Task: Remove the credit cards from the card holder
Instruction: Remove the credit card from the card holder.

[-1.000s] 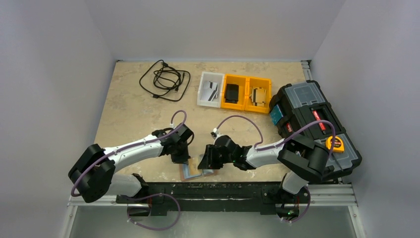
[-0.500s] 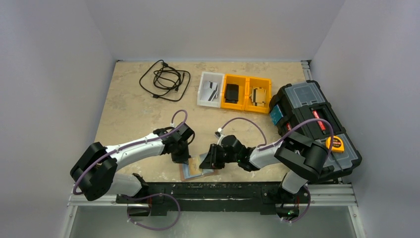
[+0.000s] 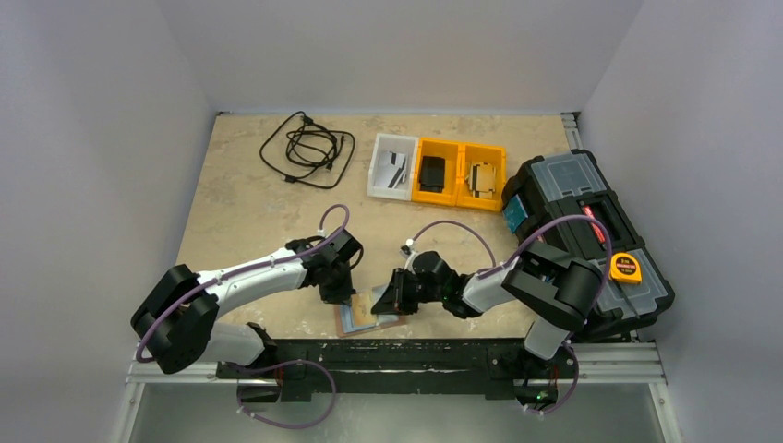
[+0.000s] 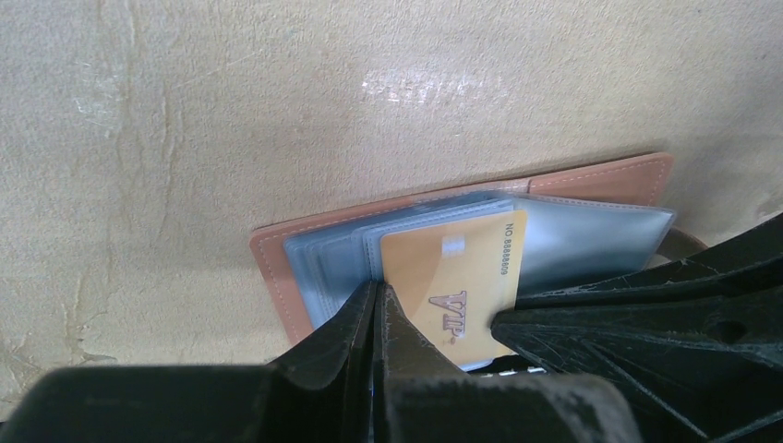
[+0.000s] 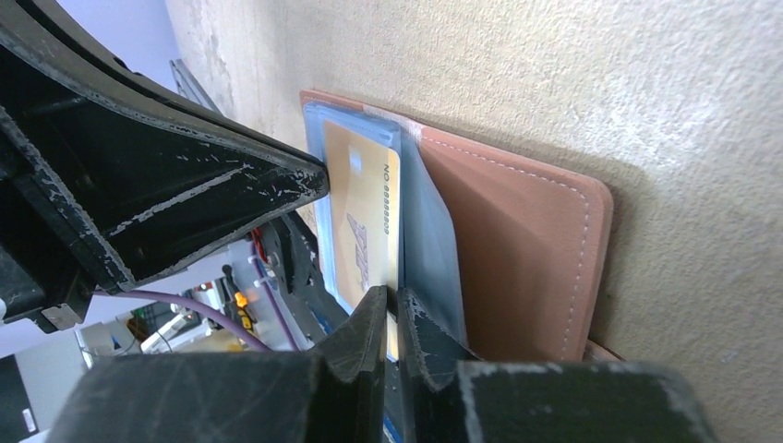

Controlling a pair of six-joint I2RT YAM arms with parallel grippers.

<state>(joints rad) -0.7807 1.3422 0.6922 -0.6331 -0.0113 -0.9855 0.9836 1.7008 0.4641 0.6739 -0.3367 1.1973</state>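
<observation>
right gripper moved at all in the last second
Yes, slightly: the right gripper edged right, toward the black toolbox.

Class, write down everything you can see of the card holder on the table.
The card holder is a flat reddish-brown wallet, leather-like, with pale stitching along its edge. It lies open on the beige table near the arms' bases. Inside is a stack of clear bluish plastic sleeves; the top one holds a gold card printed VIP. The left gripper is closed on an edge of that sleeve, the right gripper on the edge of the gold card.
</observation>
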